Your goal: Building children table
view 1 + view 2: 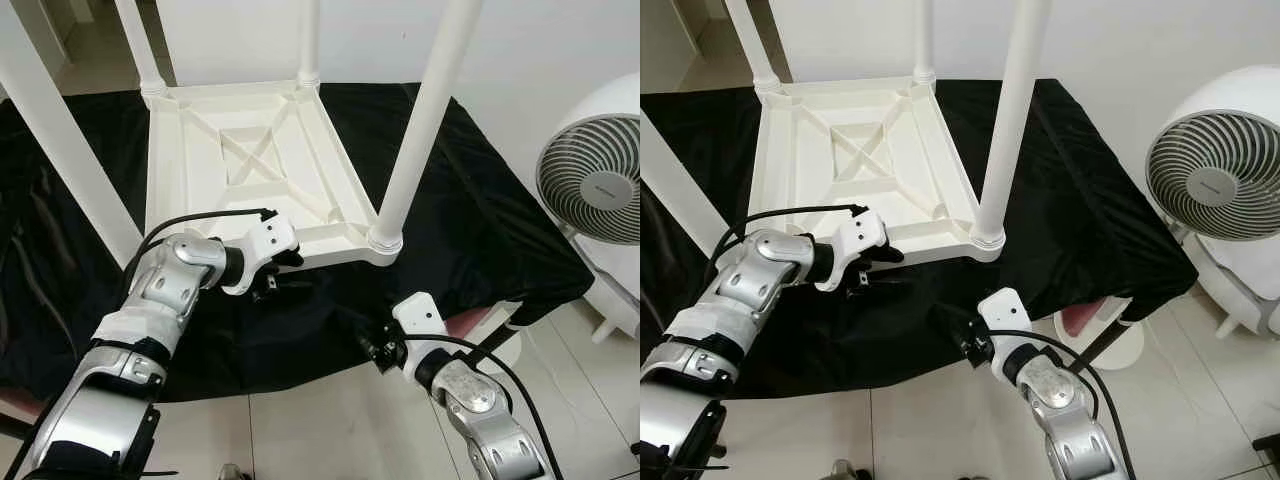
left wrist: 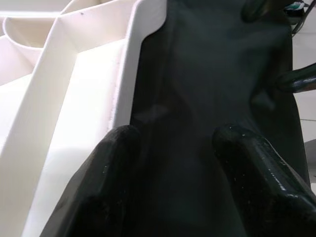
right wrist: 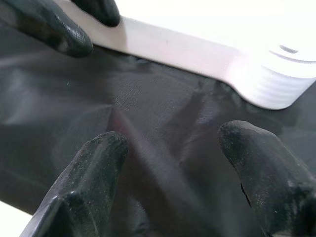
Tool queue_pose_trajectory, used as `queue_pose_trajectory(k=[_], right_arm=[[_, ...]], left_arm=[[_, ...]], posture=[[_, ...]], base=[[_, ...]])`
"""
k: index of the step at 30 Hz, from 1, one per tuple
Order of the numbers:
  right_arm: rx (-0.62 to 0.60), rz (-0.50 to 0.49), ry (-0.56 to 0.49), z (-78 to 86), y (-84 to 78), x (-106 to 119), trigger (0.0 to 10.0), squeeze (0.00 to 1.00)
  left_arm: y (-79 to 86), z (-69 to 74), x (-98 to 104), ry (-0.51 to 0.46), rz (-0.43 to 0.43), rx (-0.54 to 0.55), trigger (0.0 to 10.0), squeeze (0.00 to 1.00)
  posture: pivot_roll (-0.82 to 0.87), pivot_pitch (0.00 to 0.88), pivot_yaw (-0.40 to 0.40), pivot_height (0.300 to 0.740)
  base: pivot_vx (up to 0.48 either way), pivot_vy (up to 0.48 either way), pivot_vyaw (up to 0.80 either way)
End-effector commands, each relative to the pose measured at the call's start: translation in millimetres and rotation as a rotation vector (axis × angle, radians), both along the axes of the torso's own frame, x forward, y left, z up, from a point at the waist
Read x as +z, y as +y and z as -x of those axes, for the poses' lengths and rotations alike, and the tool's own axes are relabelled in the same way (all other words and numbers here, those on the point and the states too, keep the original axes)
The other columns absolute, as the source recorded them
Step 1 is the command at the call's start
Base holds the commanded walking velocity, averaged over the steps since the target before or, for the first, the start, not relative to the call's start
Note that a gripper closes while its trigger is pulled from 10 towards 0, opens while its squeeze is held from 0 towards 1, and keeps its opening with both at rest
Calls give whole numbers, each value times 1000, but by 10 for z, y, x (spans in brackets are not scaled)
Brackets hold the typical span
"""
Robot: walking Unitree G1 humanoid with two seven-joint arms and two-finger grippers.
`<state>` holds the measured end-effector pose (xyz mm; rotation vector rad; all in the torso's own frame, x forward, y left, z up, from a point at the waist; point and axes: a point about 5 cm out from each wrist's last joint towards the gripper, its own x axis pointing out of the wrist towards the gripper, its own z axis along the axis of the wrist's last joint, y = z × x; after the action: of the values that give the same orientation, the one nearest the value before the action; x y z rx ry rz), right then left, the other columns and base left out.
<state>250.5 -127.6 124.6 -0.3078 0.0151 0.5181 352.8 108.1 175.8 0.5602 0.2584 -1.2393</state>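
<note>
A white plastic children's table lies upside down on a black cloth. Its white legs stand upward, one at the near right corner and one at the near left. My left gripper is at the table's near rim, low over the cloth. In the left wrist view its fingers are open, one beside the white rim, with only cloth between them. My right gripper hovers open over the cloth's front edge, below the near right corner; nothing is between its fingers.
A white round fan stands on the tiled floor at the right. A pink object shows under the cloth's front right corner. The cloth-covered surface ends just in front of my right gripper.
</note>
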Motion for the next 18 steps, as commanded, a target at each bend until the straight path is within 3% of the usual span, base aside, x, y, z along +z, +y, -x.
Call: queue_pose_trajectory(k=[1, 9, 11, 13, 16, 17, 18], right_arm=[[9, 0, -8, 32, -2, 9, 10000, 0], [14, -3, -3, 49, 18, -26, 10000, 0], [18, -8, -5, 43, 33, -21, 10000, 0], [26, -13, -9, 24, 63, -10, 10000, 0], [33, -15, -12, 11, 84, 1, 10000, 0], [33, -15, -13, 7, 84, 5, 10000, 0], [28, -15, -15, 5, 77, 13, 10000, 0]], left_arm=[[142, -240, 151, -251, 67, 436, 10000, 0], [233, -230, 296, -296, 130, 462, 10000, 0], [268, -242, 293, -303, 115, 490, 10000, 0], [318, -247, 188, -340, -2, 514, 10000, 0], [293, -213, 48, -301, -37, 499, 10000, 0], [296, -210, 18, -278, -19, 525, 10000, 0], [247, -140, 73, -219, 105, 471, 10000, 0]], posture=[[-64, 106, 1, 740], [-59, 103, 1, 740], [-53, 104, -2, 740], [-48, 105, -4, 740], [-49, 109, -4, 740], [-50, 110, -4, 740], [-57, 112, -1, 740]], base=[[0, 0, 0], [0, 0, 0], [0, 0, 0], [0, 0, 0], [0, 0, 0], [0, 0, 0], [0, 0, 0]])
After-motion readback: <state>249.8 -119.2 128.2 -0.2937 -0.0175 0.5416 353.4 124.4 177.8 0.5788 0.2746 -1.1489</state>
